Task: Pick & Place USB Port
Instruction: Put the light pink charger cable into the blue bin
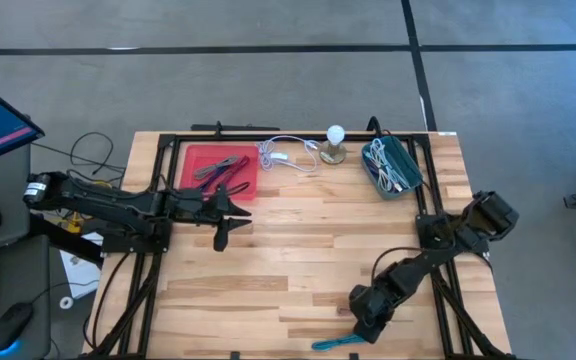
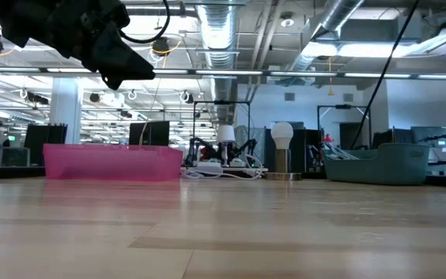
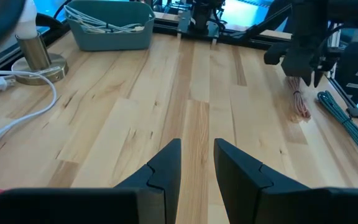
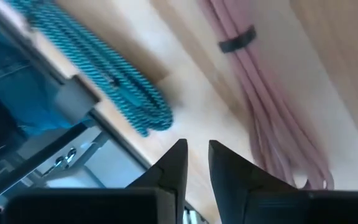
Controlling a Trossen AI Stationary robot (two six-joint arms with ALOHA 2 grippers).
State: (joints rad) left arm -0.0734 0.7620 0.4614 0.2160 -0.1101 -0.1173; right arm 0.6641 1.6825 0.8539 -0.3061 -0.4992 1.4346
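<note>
Two cable bundles lie at the near right edge of the wooden table: one teal braided cable and one pink cable bound by a dark tie, side by side without touching. The right gripper hangs just over them near the table's near edge, its two fingers parted by a narrow gap with nothing between them; the pink cable passes just beside the fingertips. The left gripper sits at the middle left of the table, just near of the red tray, its fingers also slightly apart and holding nothing. The tray holds what look like cables. Along the far edge, from left to right, stand the tray, one white cord, one white bulb on a round brass base, and one teal bin filled with pale cables.
</note>
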